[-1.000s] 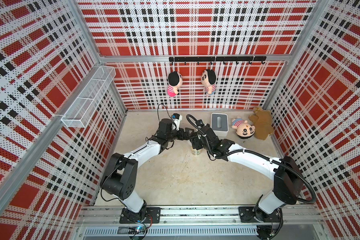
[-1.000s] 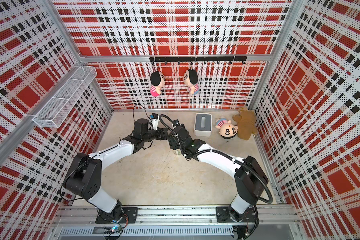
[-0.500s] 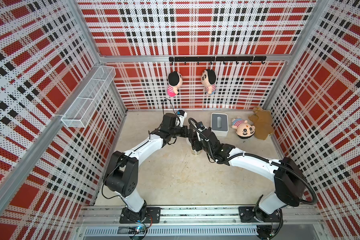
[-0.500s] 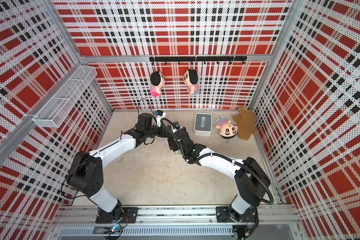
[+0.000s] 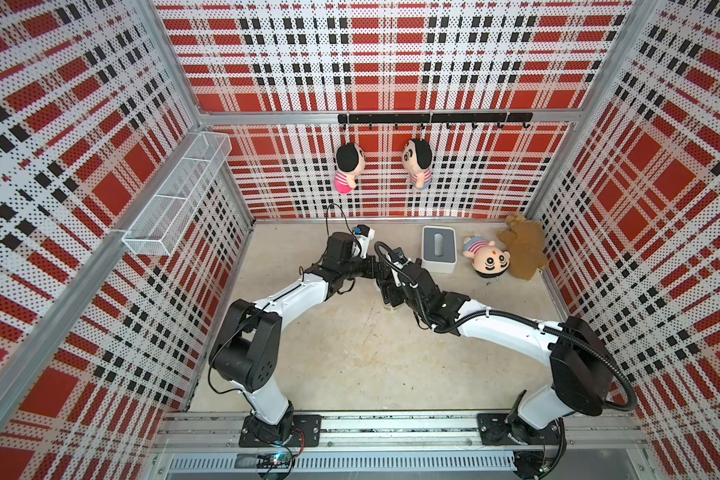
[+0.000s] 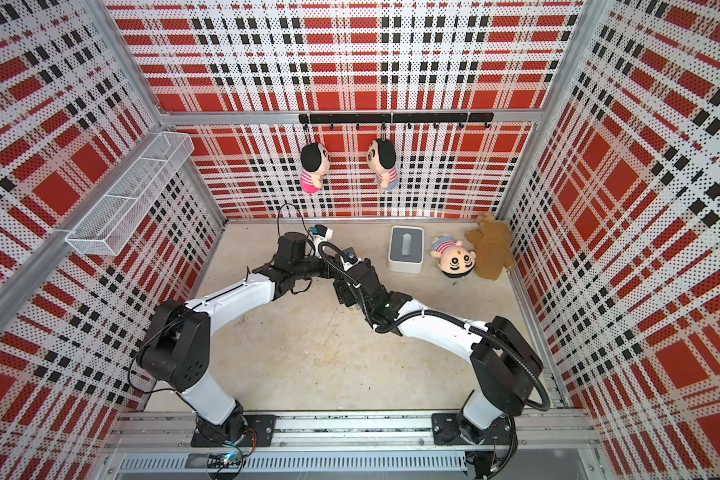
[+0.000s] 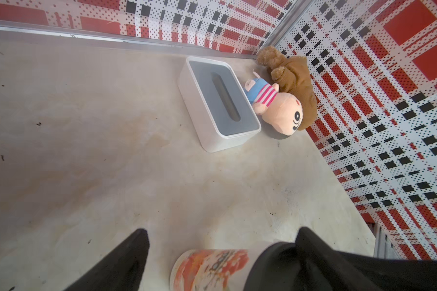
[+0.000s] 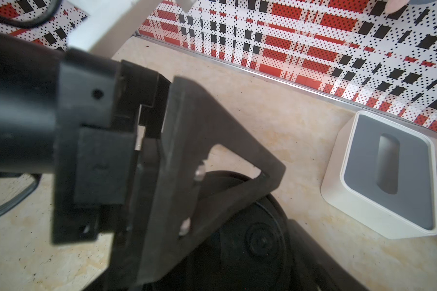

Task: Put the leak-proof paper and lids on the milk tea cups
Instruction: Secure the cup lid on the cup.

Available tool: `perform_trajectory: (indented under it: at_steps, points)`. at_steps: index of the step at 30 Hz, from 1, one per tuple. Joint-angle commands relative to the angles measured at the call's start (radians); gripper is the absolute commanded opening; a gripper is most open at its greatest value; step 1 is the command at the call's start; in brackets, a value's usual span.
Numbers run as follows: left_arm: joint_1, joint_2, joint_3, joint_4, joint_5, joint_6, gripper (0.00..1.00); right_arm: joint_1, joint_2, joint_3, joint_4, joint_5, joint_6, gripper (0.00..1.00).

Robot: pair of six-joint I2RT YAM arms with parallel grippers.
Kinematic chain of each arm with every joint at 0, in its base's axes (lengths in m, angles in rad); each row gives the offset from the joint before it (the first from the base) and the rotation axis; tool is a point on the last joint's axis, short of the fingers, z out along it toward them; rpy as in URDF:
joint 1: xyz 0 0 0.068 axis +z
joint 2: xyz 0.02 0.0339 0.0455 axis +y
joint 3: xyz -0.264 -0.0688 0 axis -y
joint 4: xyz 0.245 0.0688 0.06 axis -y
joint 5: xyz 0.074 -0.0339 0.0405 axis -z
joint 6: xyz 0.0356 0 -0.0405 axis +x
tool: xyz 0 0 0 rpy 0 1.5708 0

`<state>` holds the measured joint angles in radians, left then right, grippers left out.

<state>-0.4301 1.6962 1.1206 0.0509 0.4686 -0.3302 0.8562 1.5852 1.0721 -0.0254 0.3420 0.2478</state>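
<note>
The milk tea cup (image 7: pixel 210 269), printed in orange, stands mid-table, and only a sliver of it (image 5: pixel 388 308) shows under the arms in the top views. A black round lid (image 8: pixel 260 241) sits on top of it. My right gripper (image 5: pixel 389 291) is over the cup with the lid between its jaws, one finger (image 8: pixel 315 254) against the rim. My left gripper (image 7: pixel 222 230) is open and straddles the cup from the left without touching its wall. Its triangular finger (image 8: pixel 212 141) lies across the lid. The leak-proof paper is hidden.
A white box with a grey slotted top (image 5: pixel 438 249) stands behind the cup to the right. Beyond it lie a plush doll (image 5: pixel 487 259) and a brown bear (image 5: pixel 522 249). Two dolls (image 5: pixel 347 168) hang on the back wall. A wire basket (image 5: pixel 175 199) is on the left wall.
My left arm has reached further back and to the right, bringing its open gripper up to the cup. My right gripper has stayed over the cup.
</note>
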Motion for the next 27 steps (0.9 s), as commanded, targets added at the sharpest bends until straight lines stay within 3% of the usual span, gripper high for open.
perform_trajectory:
  at_steps: [1,4,20,27]
  points:
    - [-0.02,0.037,-0.078,-0.072,0.104,0.01,0.94,-0.02,0.088,-0.093,-0.3,-0.02,0.02,0.78]
    - [-0.014,0.016,-0.082,-0.008,0.158,-0.033,0.95,-0.03,0.09,-0.095,-0.3,-0.036,0.022,0.78]
    - [0.019,0.004,-0.198,0.065,0.205,-0.025,0.95,-0.068,0.095,-0.178,-0.24,-0.083,0.059,0.77]
    - [0.024,0.001,-0.133,0.066,0.228,-0.032,0.96,-0.083,0.102,-0.178,-0.237,-0.096,0.062,0.76]
